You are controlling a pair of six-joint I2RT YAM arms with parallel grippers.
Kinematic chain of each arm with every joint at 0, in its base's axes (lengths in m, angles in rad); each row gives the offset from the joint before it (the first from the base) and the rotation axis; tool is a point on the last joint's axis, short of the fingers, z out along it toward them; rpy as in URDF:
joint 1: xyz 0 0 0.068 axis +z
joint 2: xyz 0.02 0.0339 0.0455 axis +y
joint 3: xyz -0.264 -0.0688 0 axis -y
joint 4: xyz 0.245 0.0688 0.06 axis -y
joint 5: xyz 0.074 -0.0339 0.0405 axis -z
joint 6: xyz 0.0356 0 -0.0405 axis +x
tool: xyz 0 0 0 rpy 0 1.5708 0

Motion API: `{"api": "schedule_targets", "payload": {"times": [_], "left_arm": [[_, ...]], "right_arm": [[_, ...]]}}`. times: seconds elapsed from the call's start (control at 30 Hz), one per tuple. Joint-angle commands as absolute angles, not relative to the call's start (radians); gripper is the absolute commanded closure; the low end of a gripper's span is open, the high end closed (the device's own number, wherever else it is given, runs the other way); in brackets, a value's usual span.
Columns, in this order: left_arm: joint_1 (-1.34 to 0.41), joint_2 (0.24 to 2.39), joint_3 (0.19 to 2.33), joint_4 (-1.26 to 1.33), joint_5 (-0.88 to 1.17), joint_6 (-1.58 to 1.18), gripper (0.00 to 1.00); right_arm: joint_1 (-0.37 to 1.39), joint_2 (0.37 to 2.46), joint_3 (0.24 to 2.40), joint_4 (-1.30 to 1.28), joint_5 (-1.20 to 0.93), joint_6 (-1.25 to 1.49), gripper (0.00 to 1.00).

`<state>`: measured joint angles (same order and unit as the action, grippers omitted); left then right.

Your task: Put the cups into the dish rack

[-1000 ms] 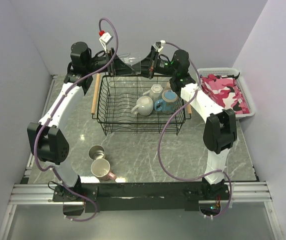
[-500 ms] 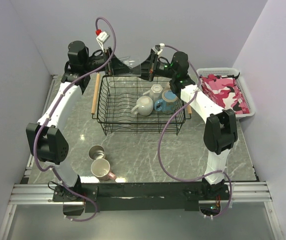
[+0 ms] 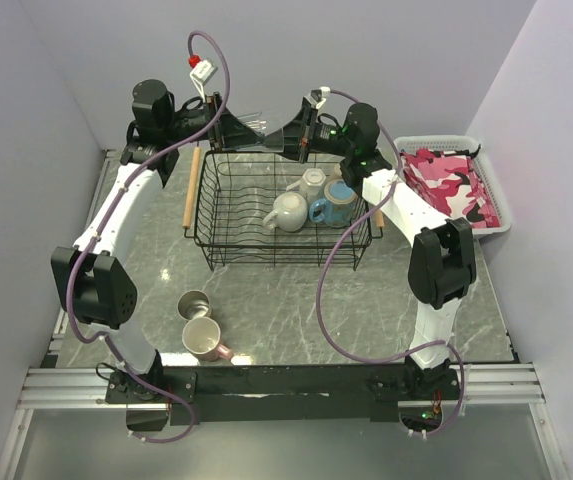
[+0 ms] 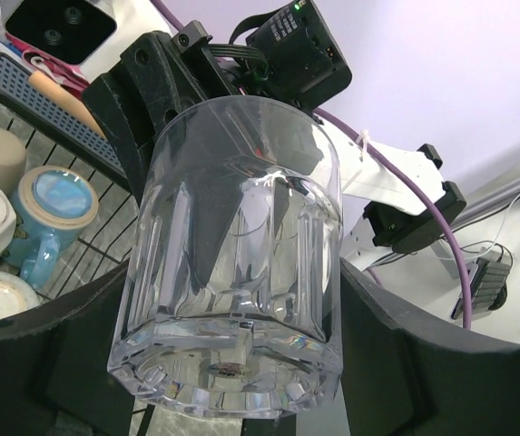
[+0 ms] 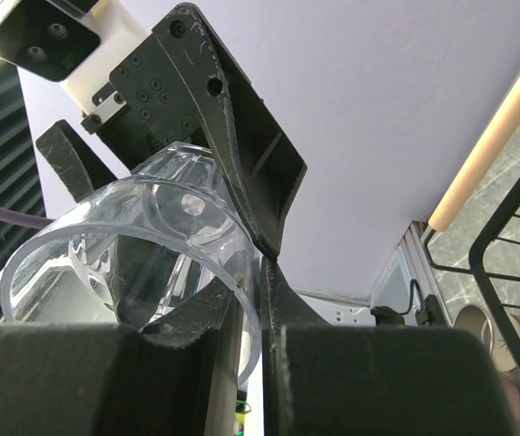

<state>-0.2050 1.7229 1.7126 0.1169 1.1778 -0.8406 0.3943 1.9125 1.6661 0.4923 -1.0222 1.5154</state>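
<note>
Near dish rack [image 3: 202, 214] — glass [image 4: 232, 263], left end effector [image 3: 232, 128] clamped

white plastic basket [image 3: 438, 141] off to the right, pink camo cloth [image 3: 451, 185] in it, seemingly resting on the grey marble-look table [image 3: 286, 300].

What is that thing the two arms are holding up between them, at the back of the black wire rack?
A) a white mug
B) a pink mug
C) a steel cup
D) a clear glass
D: the left gripper clamps a clear glass around its sides, while the right gripper pinches the glass's rim.
</note>
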Motion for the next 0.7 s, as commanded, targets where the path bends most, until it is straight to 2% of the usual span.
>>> {"api": "schedule_targets", "payload": {"times": [0.0, 0.1, 0.17, 0.2, 0.23, 0.27, 0.3, 0.4, 0.47, 0.6, 0.67], "left_arm": [[-0.201, 1.689, 1.735, 0.149, 1.144, -0.831, 0.81], [-0.199, 1.693, 1.761, 0.095, 1.138, -0.790, 0.95], [-0.190, 1.700, 1.781, 0.057, 1.132, -0.764, 0.98], [-0.180, 1.703, 1.802, 0.049, 1.129, -0.761, 0.99], [-0.173, 1.704, 1.812, 0.046, 1.127, -0.759, 0.99], [-0.166, 1.710, 1.830, 0.046, 1.127, -0.768, 0.99], [-0.154, 1.712, 1.839, 0.045, 1.131, -0.769, 0.99], [-0.130, 1.726, 1.878, 0.023, 1.141, -0.770, 0.97], [-0.123, 1.729, 1.896, 0.009, 1.158, -0.767, 0.97], [-0.121, 1.743, 1.933, -0.109, 1.157, -0.675, 0.97], [-0.126, 1.768, 1.968, -0.272, 1.108, -0.541, 0.97]], "right_arm": [[0.400, 1.870, 1.697, 0.568, -1.049, 1.522, 1.00], [0.399, 1.871, 1.697, 0.543, -1.057, 1.505, 0.98], [0.391, 1.861, 1.690, 0.506, -1.063, 1.482, 0.82], [0.385, 1.850, 1.683, 0.470, -1.065, 1.450, 0.81], [0.377, 1.839, 1.658, 0.447, -1.066, 1.430, 0.79], [0.359, 1.812, 1.646, 0.422, -1.065, 1.407, 0.68], [0.348, 1.796, 1.631, 0.357, -1.062, 1.352, 0.62], [0.296, 1.730, 1.562, 0.281, -1.055, 1.278, 0.54], [0.259, 1.686, 1.503, 0.278, -1.057, 1.267, 0.43], [0.201, 1.623, 1.454, 0.133, -1.048, 1.140, 0.35], [0.183, 1.576, 1.460, 0.037, -1.016, 1.059, 0.33]]}}
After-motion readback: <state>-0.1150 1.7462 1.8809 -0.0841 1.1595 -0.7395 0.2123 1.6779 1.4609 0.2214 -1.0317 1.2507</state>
